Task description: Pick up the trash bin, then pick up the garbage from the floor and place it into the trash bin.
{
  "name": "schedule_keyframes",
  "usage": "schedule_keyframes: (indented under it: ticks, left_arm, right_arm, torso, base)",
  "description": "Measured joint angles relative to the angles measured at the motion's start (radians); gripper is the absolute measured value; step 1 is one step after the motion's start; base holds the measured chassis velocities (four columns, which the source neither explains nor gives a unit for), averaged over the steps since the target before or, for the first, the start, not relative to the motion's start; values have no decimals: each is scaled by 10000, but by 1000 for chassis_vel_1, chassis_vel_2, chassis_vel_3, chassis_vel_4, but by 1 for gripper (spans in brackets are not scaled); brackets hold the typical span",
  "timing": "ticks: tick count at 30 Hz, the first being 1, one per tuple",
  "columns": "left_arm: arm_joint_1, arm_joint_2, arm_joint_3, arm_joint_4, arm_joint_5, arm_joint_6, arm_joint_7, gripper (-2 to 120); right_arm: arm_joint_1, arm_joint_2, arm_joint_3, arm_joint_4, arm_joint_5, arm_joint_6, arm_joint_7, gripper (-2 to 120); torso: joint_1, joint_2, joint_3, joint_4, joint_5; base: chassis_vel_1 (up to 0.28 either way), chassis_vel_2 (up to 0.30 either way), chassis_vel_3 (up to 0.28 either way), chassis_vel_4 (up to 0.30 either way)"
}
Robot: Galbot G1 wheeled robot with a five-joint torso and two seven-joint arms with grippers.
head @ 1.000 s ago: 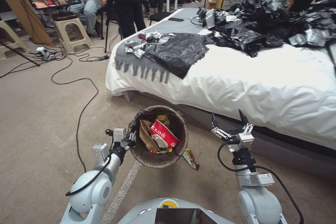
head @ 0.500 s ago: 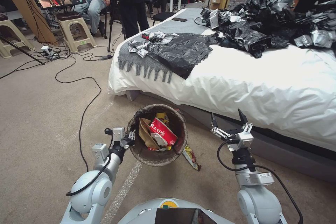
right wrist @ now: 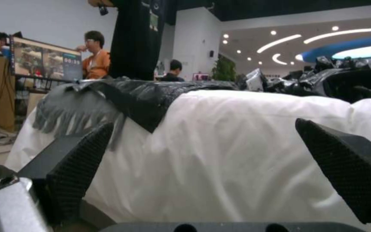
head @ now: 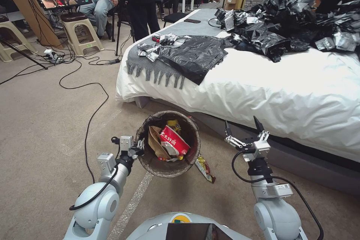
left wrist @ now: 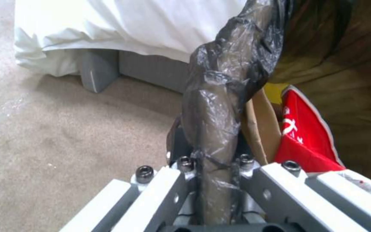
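Observation:
The trash bin, round with a dark bag folded over its rim, hangs tilted just above the floor in front of me. My left gripper is shut on the bin's near-left rim; the left wrist view shows its fingers clamped on the bagged rim. Garbage lies inside: a red-and-white carton, a brown paper bag and a yellow wrapper. A snack wrapper lies on the carpet by the bin's right side. My right gripper stands open and empty, right of the bin.
A bed with a white duvet, a grey throw and black bags runs close along the front and right. A black cable snakes over the carpet at left. Stools and a monitor stand stand far left. A pale tape strip crosses the floor near me.
The whole picture has shifted a little, so the camera moved. The bin, my left grip on it and the open right gripper keep their places before me.

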Motion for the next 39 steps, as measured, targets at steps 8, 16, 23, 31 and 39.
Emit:
schedule_keyframes:
  ticks: [8,16,23,31,39]
  left_arm:
    - [-2,4,1,-16,-6,-3,-2,0]
    - [-18,15,-28,-57,-12,-2,-6,0]
    - [-59,16,-146,-139,8,-2,-11,0]
    - [-102,-16,-457,-262,-5,-6,-31,0]
    - [-147,-13,-599,-295,-37,-6,-44,0]
  right_arm:
    - [6,-44,-41,11,0,-22,-34,100]
    - [84,-116,-105,-12,-4,-105,-46,100]
    - [318,-484,-501,-326,88,-564,96,100]
    - [1056,-1709,-1840,-1571,1295,-2464,607,100]
    - [2016,-2505,-2964,-3051,2038,-4418,1108,100]
  torso:
    - [0,0,0,0,0]
    - [0,0,0,0,0]
    - [0,0,0,0,0]
    - [0,0,0,-1,1]
    - [0,0,1,0,0]
  base:
    - [0,0,0,0]
    - [0,0,0,0]
    - [0,0,0,0]
    - [0,0,0,0]
    - [0,0,0,0]
